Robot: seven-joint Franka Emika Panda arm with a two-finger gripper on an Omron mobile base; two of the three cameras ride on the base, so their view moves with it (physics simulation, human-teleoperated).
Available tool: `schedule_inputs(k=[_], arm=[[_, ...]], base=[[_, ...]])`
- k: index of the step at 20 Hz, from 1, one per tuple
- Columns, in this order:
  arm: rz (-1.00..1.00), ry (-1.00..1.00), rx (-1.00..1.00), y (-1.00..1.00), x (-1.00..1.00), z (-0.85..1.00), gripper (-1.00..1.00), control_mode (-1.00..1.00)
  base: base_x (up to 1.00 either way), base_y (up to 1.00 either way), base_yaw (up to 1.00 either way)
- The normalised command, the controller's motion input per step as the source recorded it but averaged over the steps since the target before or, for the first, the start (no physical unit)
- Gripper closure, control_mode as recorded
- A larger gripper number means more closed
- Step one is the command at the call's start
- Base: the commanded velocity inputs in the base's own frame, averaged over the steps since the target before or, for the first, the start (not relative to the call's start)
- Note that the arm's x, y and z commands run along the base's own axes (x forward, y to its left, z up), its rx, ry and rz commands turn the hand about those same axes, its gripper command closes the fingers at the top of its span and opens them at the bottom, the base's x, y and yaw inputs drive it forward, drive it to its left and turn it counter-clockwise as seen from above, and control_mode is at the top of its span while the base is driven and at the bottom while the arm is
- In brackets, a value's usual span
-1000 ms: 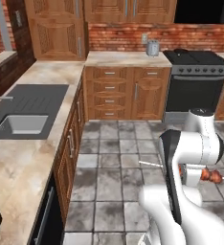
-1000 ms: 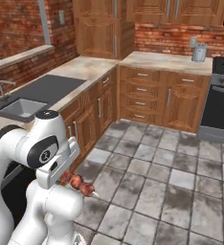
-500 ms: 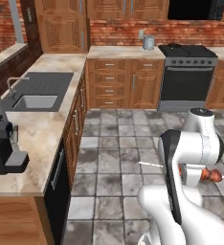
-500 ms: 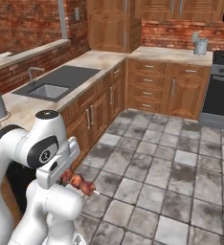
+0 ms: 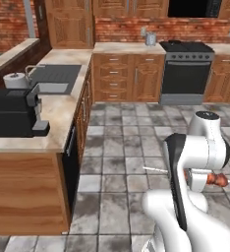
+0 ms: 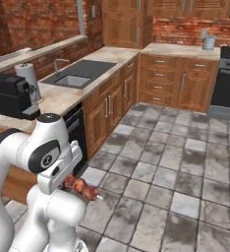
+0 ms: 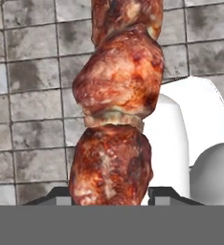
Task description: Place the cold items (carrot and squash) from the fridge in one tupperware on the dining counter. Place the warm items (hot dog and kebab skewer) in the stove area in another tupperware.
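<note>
The claw (image 7: pixel 109 194) is partly closed on the kebab skewer (image 7: pixel 116 110). In the hand view the meat rises directly from between the two dark tips, which stand hard against its lowest chunk on either side. In the right base view the kebab skewer (image 6: pixel 81 186) projects sideways from under the arm's wrist, tucked low against the robot's body over the tiled floor (image 6: pixel 186 162). In the left base view one meat end (image 5: pixel 216 178) and the thin stick end protrude on opposite sides of the arm.

Judgement on the step in hand: this is the carry phase, with the warm item held and a tupperware to be reached. The grip should be kept steady, since the skewer is long and held at one chunk, so it may pivot. The arm should stay tucked while the base drives, keeping the stick ends away from the cabinet fronts.

Containers: no tupperware can be identified in these pictures. Ahead and to the claw's left, the counter (image 5: pixel 58 118) carries a black coffee machine (image 5: pixel 11 112), a paper towel roll (image 6: pixel 27 75) and a sink (image 6: pixel 71 80) whose basin looks empty. The stove (image 5: pixel 188 69) stands far ahead.
</note>
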Motion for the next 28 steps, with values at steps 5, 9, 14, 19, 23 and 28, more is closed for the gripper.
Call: schedule_inputs(k=[5, 9, 14, 19, 23, 28], arm=[[0.00, 0.00, 0.00, 0.00, 0.00, 0.00, 1.00, 1.00], [0.00, 0.00, 0.00, 0.00, 0.00, 0.00, 1.00, 1.00], [0.00, 0.00, 0.00, 0.00, 0.00, 0.00, 1.00, 1.00], [0.00, 0.00, 0.00, 0.00, 0.00, 0.00, 1.00, 1.00], [0.00, 0.00, 0.00, 0.00, 0.00, 0.00, 1.00, 1.00], [0.00, 0.00, 0.00, 0.00, 0.00, 0.00, 1.00, 1.00]], base=[[-1.00, 0.78, 0.00], [-0.96, 0.88, 0.00], [-0.73, 0.98, -0.02], [-0.11, 0.99, -0.12], [0.00, 1.00, -0.19], [0.00, 1.00, -0.21]])
